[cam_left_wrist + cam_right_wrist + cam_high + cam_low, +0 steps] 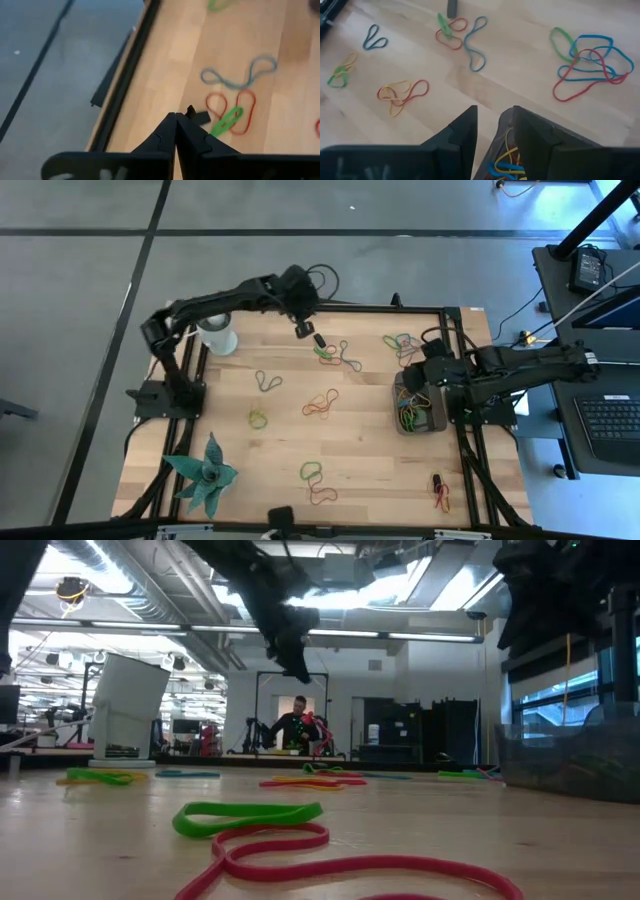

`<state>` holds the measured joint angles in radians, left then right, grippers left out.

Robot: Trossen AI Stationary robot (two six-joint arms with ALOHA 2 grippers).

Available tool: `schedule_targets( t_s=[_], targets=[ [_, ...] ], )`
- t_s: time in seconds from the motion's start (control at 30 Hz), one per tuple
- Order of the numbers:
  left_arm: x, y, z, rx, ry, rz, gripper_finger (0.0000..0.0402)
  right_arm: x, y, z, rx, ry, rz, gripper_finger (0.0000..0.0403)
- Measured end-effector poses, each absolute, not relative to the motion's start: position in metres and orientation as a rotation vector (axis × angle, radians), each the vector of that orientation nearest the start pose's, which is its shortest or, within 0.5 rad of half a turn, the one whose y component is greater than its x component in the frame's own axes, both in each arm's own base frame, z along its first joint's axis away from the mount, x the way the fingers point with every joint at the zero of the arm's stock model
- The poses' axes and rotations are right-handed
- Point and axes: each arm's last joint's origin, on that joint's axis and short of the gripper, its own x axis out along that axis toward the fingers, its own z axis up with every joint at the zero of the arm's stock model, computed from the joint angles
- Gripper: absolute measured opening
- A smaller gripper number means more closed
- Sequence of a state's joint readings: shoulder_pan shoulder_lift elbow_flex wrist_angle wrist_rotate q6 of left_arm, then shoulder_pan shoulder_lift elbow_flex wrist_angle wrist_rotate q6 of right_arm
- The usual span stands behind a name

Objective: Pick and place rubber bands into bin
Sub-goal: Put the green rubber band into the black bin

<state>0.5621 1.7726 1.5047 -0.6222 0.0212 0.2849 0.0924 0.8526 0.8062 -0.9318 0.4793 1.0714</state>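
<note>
**Left arm's jaws pinched shut and empty over the far edge; bin partly filled**

Seen from above, the left gripper [304,329] hangs at about 12 o'clock on the tabletop [280,445], its jaws closed tight with nothing between them. Just beside it lie a small black oblong piece [319,340] and a cluster of rubber bands [338,356] in green, red and blue. The right gripper [418,379] sits at about 3 o'clock over the bin [420,426], jaws partway open, empty as far as the wrist view shows, with yellow, blue and red bands visible in the tray below. More bands are scattered widely: a tangle [402,343] near 1 o'clock, loops [320,404] near the centre, others at 6 o'clock [312,471] and a pair [439,490] near 5 o'clock.

The likeliest trouble, judging from this layout: the left jaws could close on the black piece instead of a band, since it lies touching or nearly touching the green loop. Overlapping bands may also come up together or snag and spring loose in transit. A flat band on wood offers little to pinch, so another empty close is possible.

A white cup [217,333] stands at 10 o'clock beside the left arm's reach, and a green plant figure [204,473] at 7 o'clock. Neither blocks the path to the bin, though the right arm occupies the space above it.
</note>
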Motion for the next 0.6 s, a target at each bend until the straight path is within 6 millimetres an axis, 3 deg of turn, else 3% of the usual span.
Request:
schedule_targets(
  t_s=[0.27, 0.6],
  targets=[
    [0.355, 0.204, 0.237, 0.050, 1.080, 0.265, 0.0071, 0.149, -0.001, 0.270, 0.686, 0.662, -0.823, 0.0126],
    [0.381, 0.179, 0.188, 0.107, 1.238, 0.206, 0.0126, 0.149, -0.001, 0.270, 0.661, 0.682, -0.821, 0.0126]
  ],
)
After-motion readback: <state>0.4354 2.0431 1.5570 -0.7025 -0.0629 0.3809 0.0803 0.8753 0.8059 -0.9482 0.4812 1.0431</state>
